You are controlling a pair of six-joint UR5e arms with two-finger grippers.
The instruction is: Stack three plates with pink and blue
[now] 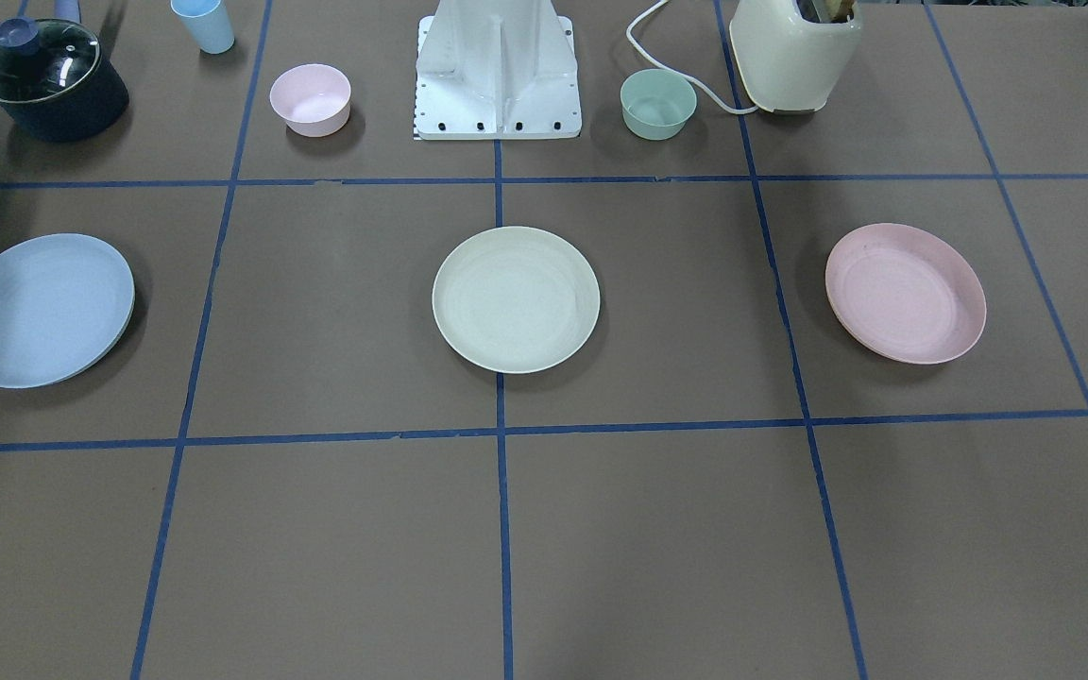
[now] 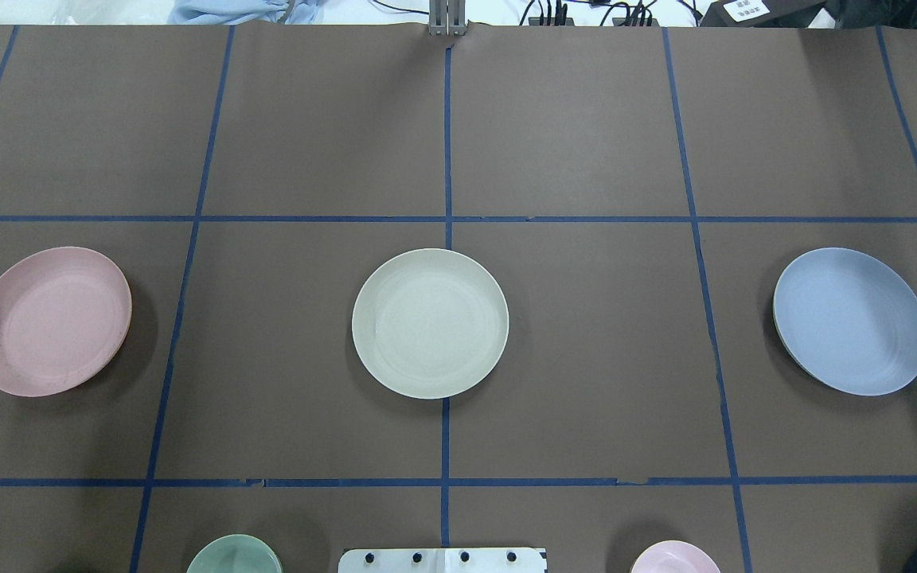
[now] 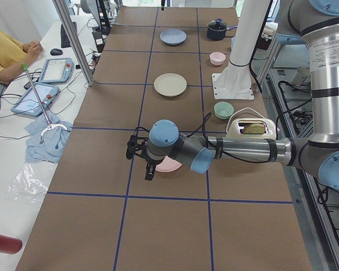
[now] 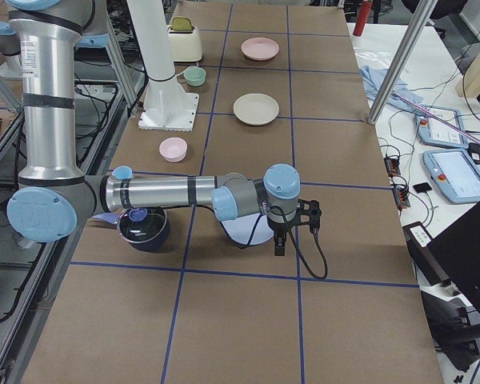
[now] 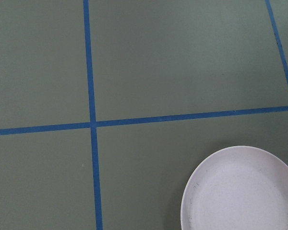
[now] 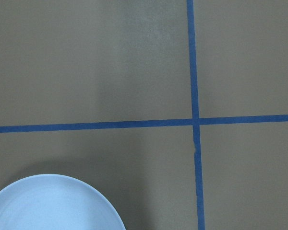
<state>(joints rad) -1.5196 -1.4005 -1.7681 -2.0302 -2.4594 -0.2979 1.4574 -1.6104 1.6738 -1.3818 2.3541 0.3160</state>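
Note:
Three plates lie apart in a row on the brown table: the light blue plate (image 1: 41, 310), the cream-white plate (image 1: 516, 298) in the middle and the pale pink plate (image 1: 905, 293). My left gripper (image 3: 142, 161) hangs over the outer edge of the pink plate (image 3: 170, 165), whose rim shows in the left wrist view (image 5: 240, 191). My right gripper (image 4: 292, 220) hangs over the outer edge of the blue plate (image 4: 248, 232), which also shows in the right wrist view (image 6: 53, 203). Both grippers are open.
Along the robot's side stand a dark pot with a glass lid (image 1: 48, 80), a light blue cup (image 1: 204, 24), a small pink bowl (image 1: 310, 98), the white robot base (image 1: 497, 71), a small green bowl (image 1: 658, 103) and a cream toaster (image 1: 794, 52).

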